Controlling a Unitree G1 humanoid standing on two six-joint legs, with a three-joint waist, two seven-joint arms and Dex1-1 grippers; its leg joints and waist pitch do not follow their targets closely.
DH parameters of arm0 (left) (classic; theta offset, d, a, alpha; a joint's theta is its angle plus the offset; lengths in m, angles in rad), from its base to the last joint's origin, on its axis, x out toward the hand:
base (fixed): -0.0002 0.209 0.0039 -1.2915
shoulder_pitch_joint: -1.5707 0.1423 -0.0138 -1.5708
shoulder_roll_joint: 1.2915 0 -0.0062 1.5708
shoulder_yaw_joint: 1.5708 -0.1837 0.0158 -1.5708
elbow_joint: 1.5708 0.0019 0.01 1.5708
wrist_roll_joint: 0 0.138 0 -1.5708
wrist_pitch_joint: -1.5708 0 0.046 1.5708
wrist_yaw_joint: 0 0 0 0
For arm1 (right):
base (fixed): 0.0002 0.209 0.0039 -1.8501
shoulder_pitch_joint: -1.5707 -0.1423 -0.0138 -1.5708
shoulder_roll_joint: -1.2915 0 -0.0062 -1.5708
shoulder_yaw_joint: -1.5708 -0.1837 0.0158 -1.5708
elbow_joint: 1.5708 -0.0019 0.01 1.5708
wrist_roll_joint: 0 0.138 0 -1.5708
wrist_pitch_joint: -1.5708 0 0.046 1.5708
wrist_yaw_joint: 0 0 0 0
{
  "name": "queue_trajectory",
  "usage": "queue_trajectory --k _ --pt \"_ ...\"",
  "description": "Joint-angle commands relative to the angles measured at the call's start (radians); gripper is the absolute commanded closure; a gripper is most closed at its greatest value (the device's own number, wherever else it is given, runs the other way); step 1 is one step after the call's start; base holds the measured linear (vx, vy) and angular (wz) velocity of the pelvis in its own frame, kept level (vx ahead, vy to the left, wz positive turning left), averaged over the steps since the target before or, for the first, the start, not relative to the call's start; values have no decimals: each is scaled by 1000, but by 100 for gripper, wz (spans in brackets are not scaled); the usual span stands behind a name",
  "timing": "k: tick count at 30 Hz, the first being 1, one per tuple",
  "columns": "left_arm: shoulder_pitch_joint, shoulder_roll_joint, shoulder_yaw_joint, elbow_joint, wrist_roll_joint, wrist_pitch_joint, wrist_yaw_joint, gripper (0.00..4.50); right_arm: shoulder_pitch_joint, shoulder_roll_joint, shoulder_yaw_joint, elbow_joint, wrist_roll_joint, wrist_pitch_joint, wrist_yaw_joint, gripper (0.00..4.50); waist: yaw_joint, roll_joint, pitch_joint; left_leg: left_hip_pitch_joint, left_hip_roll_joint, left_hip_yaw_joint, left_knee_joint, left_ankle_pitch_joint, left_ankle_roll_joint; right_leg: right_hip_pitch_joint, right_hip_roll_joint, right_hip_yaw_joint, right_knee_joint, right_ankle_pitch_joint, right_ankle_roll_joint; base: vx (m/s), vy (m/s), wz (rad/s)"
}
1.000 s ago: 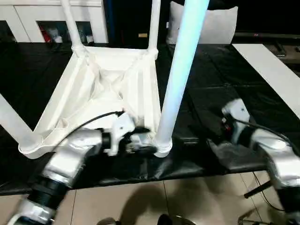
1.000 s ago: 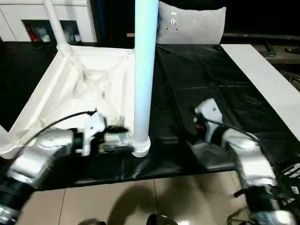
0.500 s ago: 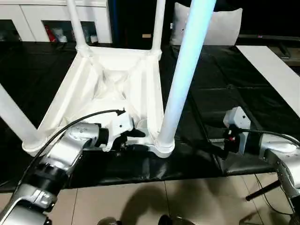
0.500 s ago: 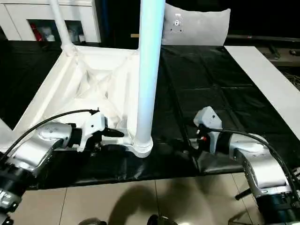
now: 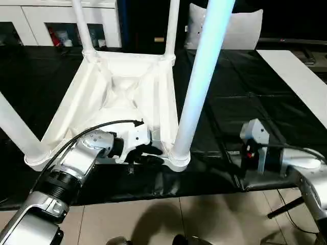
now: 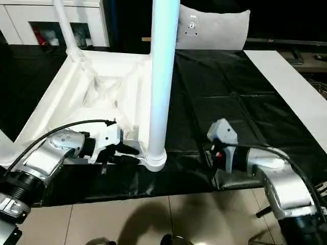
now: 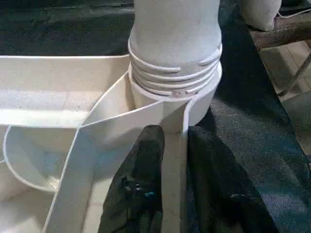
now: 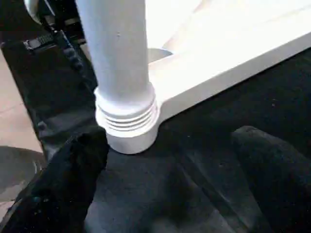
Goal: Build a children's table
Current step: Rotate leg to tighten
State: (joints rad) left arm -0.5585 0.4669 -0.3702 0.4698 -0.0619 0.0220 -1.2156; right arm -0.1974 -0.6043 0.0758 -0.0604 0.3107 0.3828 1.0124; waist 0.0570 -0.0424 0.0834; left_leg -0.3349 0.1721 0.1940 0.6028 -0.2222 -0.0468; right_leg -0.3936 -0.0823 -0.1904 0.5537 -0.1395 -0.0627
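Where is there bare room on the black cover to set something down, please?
Free: the black cover between the table and the white board. Crowded: the near edge, where the left fingers pinch the table's rim by a leg and the right gripper hovers.

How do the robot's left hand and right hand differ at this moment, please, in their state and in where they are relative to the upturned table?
The left hand is shut on the rim wall of the table top, beside the near leg's socket; the right hand is open and holds nothing.

The left hand touches the table; the right hand hovers apart over the black cover, its fingers aimed towards that socket.

Both are low, near the same corner.
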Motion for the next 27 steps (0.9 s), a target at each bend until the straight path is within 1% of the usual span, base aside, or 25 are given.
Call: queue_trajectory --k 1,2,3,4,5,6,7,8,9,10,12,13,14,15,16,18,19,20,21,22,23,24,25,26,27 --pt "-3 9 -18 29 28 -3 -4 389 2 -11 5 -46 16 27 4 0 3 6 -68 3 63 -45 -66 -192 56 57 -94 63 -112 -539 94 0 0 0" --pt "-4 9 -18 31 29 -5 -5 389 3 -10 6 -50 17 30 4 0 3 6 -68 3 63 -45 -66 -192 56 57 -94 63 -112 -539 94 0 0 0" --pt "-5 9 -18 35 29 -8 -7 394 3 -10 7 -54 18 33 4 0 1 8 -65 10 63 -44 -66 -208 52 56 -96 60 -120 -563 95 0 0 0" --pt "-8 8 -17 42 30 -13 -11 401 -2 -1 20 -56 15 38 -2 0 1 11 -66 14 70 -47 -69 -210 50 58 -99 57 -121 -553 86 0 0 0" --pt "-8 7 -15 45 31 -16 -14 410 -16 7 29 -43 11 39 -4 0 0 12 -66 13 73 -49 -70 -211 50 59 -100 55 -120 -542 79 0 0 0" --pt "-7 10 -16 45 33 -18 -19 410 -48 14 37 -6 5 36 2 0 -3 15 -65 14 78 -54 -72 -227 43 60 -102 53 -121 -534 70 0 0 0" --pt "-7 11 -16 45 34 -20 -21 429 -61 16 39 9 3 35 5 0 -8 13 -66 11 77 -56 -71 -235 36 63 -106 52 -118 -534 63 0 0 0" --pt "-7 12 -16 45 35 -21 -22 429 -64 17 39 13 2 34 6 0 -8 12 -65 10 76 -56 -71 -236 34 63 -106 52 -118 -537 62 0 0 0" --pt "-6 15 -18 44 38 -26 -27 434 -77 18 39 34 -1 30 11 0 -7 14 -64 12 74 -54 -70 -235 32 62 -108 54 -121 -546 61 0 0 0" --pt "-6 15 -18 44 39 -28 -28 438 -79 19 39 38 -1 28 12 0 -7 13 -66 8 72 -54 -69 -224 32 66 -108 55 -118 -539 60 0 0 0" --pt "-5 16 -18 43 40 -32 -32 444 -83 20 39 56 -4 20 17 0 -5 11 -67 5 74 -55 -71 -205 37 67 -109 59 -112 -514 53 0 0 0" --pt "-5 17 -19 45 43 -40 -35 444 -84 19 44 77 -8 6 25 0 -5 8 -69 4 77 -55 -71 -194 42 68 -109 62 -107 -488 44 0 0 0" --pt "-5 18 -20 46 45 -42 -36 444 -85 20 45 82 -9 2 28 0 -4 9 -70 4 77 -55 -72 -188 44 68 -110 63 -104 -478 38 0 0 0" --pt "-7 21 -27 49 58 -56 -40 444 -93 20 54 114 -14 -20 42 0 -4 10 -71 2 78 -55 -72 -180 48 68 -110 65 -100 -461 26 0 0 0" --pt "-7 22 -28 50 61 -60 -41 444 -95 21 55 120 -14 -24 45 0 -3 11 -72 1 79 -54 -72 -169 51 70 -110 66 -96 -444 15 0 0 0" --pt "-8 20 -29 50 65 -74 -43 444 -110 24 64 160 -19 -49 61 0 -3 7 -73 -1 79 -53 -72 -155 58 71 -109 69 -93 -422 2 0 0 0" --pt "-7 14 -24 47 59 -79 -46 444 -125 27 71 200 -29 -77 74 0 -4 10 -69 0 81 -54 -73 -159 57 69 -109 68 -92 -431 -6 0 0 0" --pt "-8 12 -22 44 56 -86 -50 444 -138 31 78 235 -37 -101 89 0 -6 11 -70 2 80 -52 -71 -172 53 68 -111 67 -94 -449 -10 0 0 0" --pt "-8 12 -22 44 56 -86 -50 444 -138 31 78 235 -37 -101 89 0 -5 11 -68 3 80 -52 -71 -176 51 67 -111 67 -97 -456 -11 0 0 0" --pt "-10 15 -33 38 67 -106 -61 444 -159 39 94 287 -42 -135 131 0 -4 12 -70 3 79 -51 -70 -174 51 69 -112 69 -96 -456 -15 0 0 0" --pt "-11 17 -38 36 74 -115 -65 444 -166 42 99 301 -42 -143 146 0 -5 11 -71 1 79 -52 -71 -172 53 70 -111 68 -93 -450 -18 0 0 0" --pt "-11 19 -42 35 78 -120 -67 444 -170 44 103 309 -42 -148 156 0 -3 13 -71 2 83 -52 -71 -166 57 69 -110 71 -92 -432 -25 0 0 0" --pt "-10 24 -53 31 92 -132 -70 444 -176 47 111 329 -46 -170 177 0 -2 12 -72 1 87 -54 -72 -157 59 70 -110 73 -85 -405 -37 0 0 0" --pt "-10 25 -56 30 95 -135 -69 444 -176 47 113 330 -48 -175 178 0 -1 9 -74 0 88 -53 -72 -152 60 70 -111 75 -82 -391 -42 0 0 0" --pt "-11 27 -59 30 107 -141 -58 444 -170 44 117 327 -55 -191 178 0 0 7 -75 -3 89 -54 -72 -134 63 72 -112 77 -74 -363 -54 0 0 0"
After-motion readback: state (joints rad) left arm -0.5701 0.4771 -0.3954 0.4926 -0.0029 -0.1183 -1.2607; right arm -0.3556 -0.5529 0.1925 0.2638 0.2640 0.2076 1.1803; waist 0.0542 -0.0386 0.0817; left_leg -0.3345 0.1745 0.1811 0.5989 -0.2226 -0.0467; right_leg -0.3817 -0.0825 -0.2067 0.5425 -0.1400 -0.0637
